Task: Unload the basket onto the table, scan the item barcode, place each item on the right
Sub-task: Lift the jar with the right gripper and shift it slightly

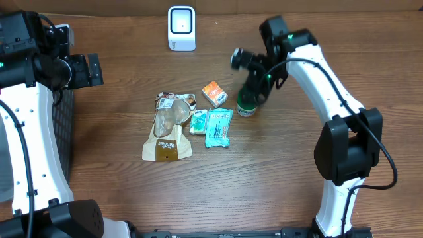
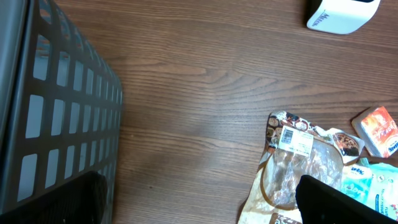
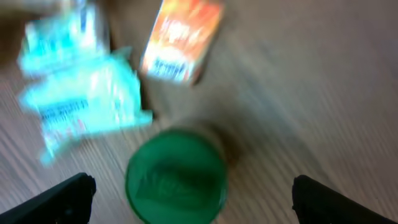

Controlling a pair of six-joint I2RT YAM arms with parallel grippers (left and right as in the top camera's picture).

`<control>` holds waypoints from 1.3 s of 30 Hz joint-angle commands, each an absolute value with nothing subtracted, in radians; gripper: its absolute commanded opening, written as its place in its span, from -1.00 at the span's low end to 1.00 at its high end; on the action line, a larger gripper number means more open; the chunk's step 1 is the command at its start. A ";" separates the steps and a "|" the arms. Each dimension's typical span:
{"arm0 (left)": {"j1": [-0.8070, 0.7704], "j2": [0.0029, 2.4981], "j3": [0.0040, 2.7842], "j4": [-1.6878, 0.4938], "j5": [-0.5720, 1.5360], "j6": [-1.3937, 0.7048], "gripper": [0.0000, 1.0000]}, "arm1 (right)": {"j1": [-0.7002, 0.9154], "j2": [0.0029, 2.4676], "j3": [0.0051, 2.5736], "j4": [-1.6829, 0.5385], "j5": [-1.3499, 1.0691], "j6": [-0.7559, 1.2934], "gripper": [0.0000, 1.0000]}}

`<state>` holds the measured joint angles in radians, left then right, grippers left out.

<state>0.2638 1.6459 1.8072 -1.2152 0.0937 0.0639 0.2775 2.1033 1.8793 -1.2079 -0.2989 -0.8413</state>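
Right jaws: released and spread wide over the jar (image 3: 177, 177). It stands between the fingers, and as far as the blurred wrist view lets you tell, neither finger touches it.
Left jaws: released and empty, just beside the basket (image 2: 56, 118). The pouch (image 2: 298, 168) lies ahead of them, toward their right finger.
Item: you can take the jar for the thing to scan. It is upright on the worktop (image 1: 297, 39), green lid up, directly under the right jaws.
Biggest risk: if you close off centre, one finger meets the round jar first. That would tip it or roll it out from between the jaws.
Next risk: no view shows you a barcode. You may lift the jar with its code turned away from the scanner (image 1: 181, 28), which sits well apart from both jaws, and then no read would come.
Lesser risk: the box (image 3: 181, 38) and the big packet (image 1: 218, 127) lie near the jar, on the far side from the right jaws. A low finger could catch or drag one of them.
Least risk: the right wrist view is smeared, so your aim over the lid is uncertain.
Arms: two.
Basket: one.
Pouch: one.
Teal packets: two, the big packet and the small packet (image 1: 198, 122).
Scanner: one.
Jar: one.
Box: one, orange.
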 commanded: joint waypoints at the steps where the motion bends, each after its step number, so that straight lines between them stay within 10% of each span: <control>1: 0.268 1.649 1.820 -1.215 0.094 0.090 0.99 | 0.279 2.073 2.035 -1.258 -0.309 -0.300 0.99; 19: 0.268 1.649 1.820 -1.215 0.094 0.090 0.99 | 0.302 2.075 2.035 -1.407 -0.023 0.506 0.88; 39: 0.268 1.649 1.820 -1.215 0.094 0.090 0.99 | 0.381 2.087 1.851 -1.219 -0.002 0.306 0.94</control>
